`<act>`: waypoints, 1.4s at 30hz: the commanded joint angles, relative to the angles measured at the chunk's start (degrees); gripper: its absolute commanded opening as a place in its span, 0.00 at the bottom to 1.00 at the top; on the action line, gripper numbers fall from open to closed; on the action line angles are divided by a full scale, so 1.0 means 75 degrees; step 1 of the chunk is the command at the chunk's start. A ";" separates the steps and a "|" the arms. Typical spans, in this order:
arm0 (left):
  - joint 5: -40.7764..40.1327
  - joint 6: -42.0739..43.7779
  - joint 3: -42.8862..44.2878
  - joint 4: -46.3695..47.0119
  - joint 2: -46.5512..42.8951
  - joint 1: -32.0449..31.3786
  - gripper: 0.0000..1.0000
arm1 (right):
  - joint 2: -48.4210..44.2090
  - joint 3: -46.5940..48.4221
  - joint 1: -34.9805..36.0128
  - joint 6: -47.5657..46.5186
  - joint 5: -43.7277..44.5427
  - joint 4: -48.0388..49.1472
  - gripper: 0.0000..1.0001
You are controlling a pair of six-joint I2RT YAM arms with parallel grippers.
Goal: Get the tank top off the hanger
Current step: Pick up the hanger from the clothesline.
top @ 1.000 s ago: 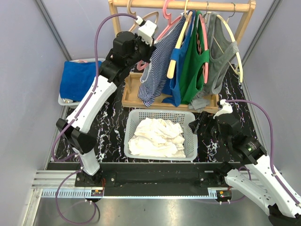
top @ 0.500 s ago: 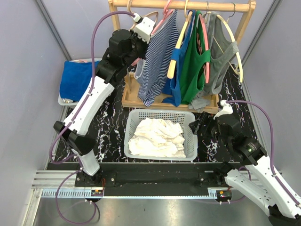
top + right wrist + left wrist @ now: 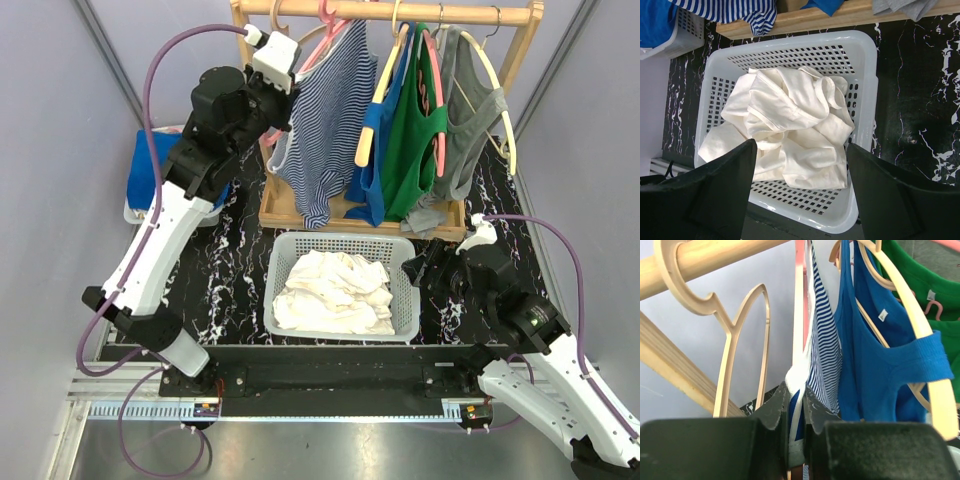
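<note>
The blue-and-white striped tank top (image 3: pixel 325 125) hangs from a pink hanger (image 3: pixel 338 22) at the left end of the wooden rail. My left gripper (image 3: pixel 287 88) is shut on the top's white-trimmed left edge, holding it out to the left. In the left wrist view the trim runs up between the fingertips of the left gripper (image 3: pixel 797 400), with the striped tank top (image 3: pixel 826 347) and the pink hanger (image 3: pixel 799 295) just beyond. My right gripper (image 3: pixel 425 270) is low at the right, and in its own view the right gripper (image 3: pixel 800 150) stands open over the basket, holding nothing.
On the wooden rack (image 3: pixel 400 12) also hang a blue top (image 3: pixel 385 110), a green top (image 3: pixel 415 130), a grey top (image 3: pixel 472 110) and a bare wooden hanger (image 3: pixel 742 335). A white basket (image 3: pixel 340 240) holds white cloth (image 3: pixel 335 290). Blue cloth (image 3: pixel 160 165) lies in a tray at left.
My left arm has swung up and to the left, drawing the striped tank top's edge leftward so the cloth spreads out. The right arm has stayed still.
</note>
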 commanded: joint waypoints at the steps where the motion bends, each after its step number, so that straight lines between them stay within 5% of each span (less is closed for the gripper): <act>1: 0.0060 -0.0389 0.0028 0.1198 -0.1271 -0.0045 0.00 | -0.0009 0.0129 0.0023 0.0043 -0.0043 0.0039 0.81; 5: 0.0329 -0.0588 -0.0592 0.0753 -0.1975 -0.0080 0.00 | 0.0014 0.0200 0.0023 0.0043 -0.0031 0.0003 0.81; 14: 0.2824 -0.0331 -0.2574 -0.0009 -0.3920 -0.0104 0.00 | 0.0085 0.0364 0.0023 -0.0063 0.0051 -0.0090 0.81; 27: 0.3119 0.0725 -0.0420 0.0470 -0.4308 -0.0116 0.00 | 0.0131 0.0223 0.0023 -0.0063 0.0098 -0.0173 0.81; 36: 0.3751 0.0092 -0.0289 0.1397 -0.4402 -0.0104 0.00 | -0.0032 0.0247 0.0023 -0.0028 0.0121 -0.0231 0.81; 42: 0.4221 0.0208 -0.1366 0.1233 -0.4847 -0.0116 0.00 | -0.0044 0.0422 0.0023 -0.0039 0.0145 -0.0266 0.81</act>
